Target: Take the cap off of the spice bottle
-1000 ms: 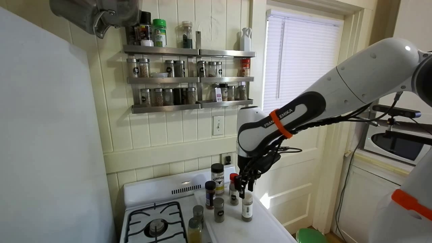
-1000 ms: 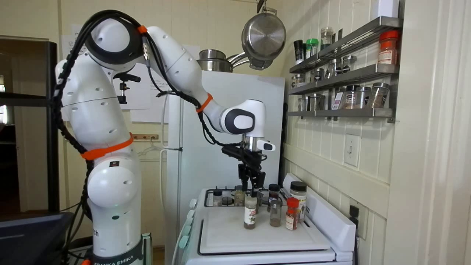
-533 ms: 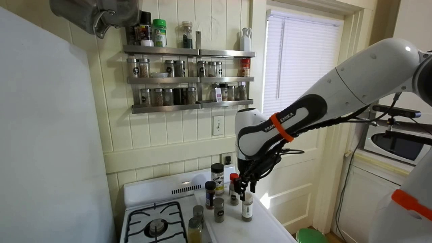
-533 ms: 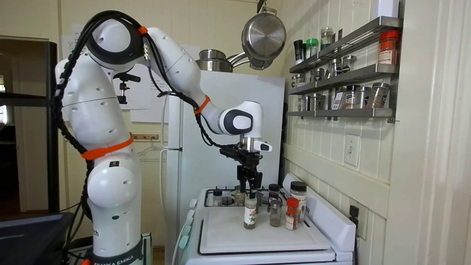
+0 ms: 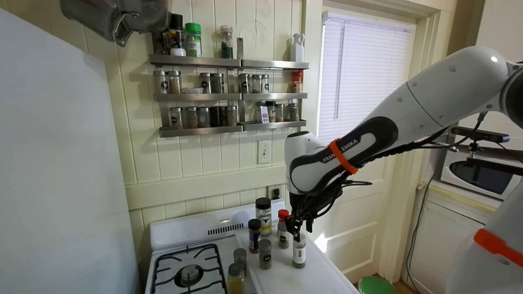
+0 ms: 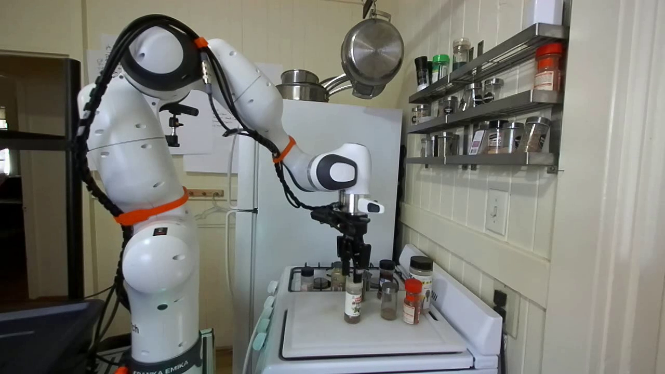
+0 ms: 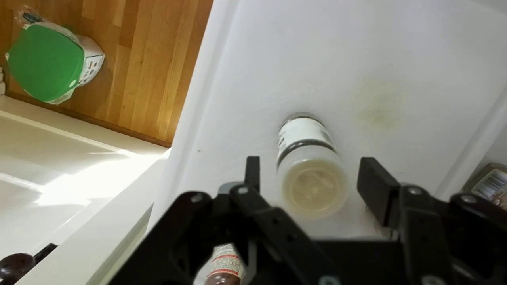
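Window blind (image 5: 363, 73) glowing with daylight, blown-out sun patch (image 7: 87, 182) on white door (image 5: 363, 210), dim doorway (image 6: 44, 202), spice bottle cap (image 7: 315, 188) softly blurred in wrist view

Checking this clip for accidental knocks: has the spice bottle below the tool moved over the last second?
No. In both exterior views the spice bottle stands at the same spot relative to the edges of the stove cover, with no visible shift.

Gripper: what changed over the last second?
The gripper moved slightly down toward the cap and a touch right in an exterior view. In the wrist view the cap shows between its open jaws, gaps both sides: nothing gripped or let go. Unchanged: bottle upright, cap on, neighbouring jars in place.
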Robot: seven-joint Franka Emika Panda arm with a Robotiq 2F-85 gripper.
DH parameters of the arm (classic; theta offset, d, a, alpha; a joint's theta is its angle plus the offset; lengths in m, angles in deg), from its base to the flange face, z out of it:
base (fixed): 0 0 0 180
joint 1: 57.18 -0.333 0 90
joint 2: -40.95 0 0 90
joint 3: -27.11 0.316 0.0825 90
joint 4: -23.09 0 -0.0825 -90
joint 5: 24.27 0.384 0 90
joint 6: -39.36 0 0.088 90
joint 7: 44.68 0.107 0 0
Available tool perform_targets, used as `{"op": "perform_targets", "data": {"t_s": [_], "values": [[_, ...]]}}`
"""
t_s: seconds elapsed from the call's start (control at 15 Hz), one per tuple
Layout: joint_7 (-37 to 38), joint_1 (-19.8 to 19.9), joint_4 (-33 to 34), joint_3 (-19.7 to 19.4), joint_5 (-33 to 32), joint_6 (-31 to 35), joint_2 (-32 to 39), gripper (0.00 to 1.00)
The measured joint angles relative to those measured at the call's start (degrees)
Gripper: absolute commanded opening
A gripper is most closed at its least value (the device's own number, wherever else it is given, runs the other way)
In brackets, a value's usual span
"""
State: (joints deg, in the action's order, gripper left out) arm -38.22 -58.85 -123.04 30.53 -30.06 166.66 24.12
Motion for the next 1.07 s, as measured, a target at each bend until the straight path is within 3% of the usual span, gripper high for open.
{"op": "perform_targets", "data": {"t_s": [1.07], "values": [[0.2, 0.9, -1.1, 0.0, -2.0, 2.9, 0.0, 0.74]]}}
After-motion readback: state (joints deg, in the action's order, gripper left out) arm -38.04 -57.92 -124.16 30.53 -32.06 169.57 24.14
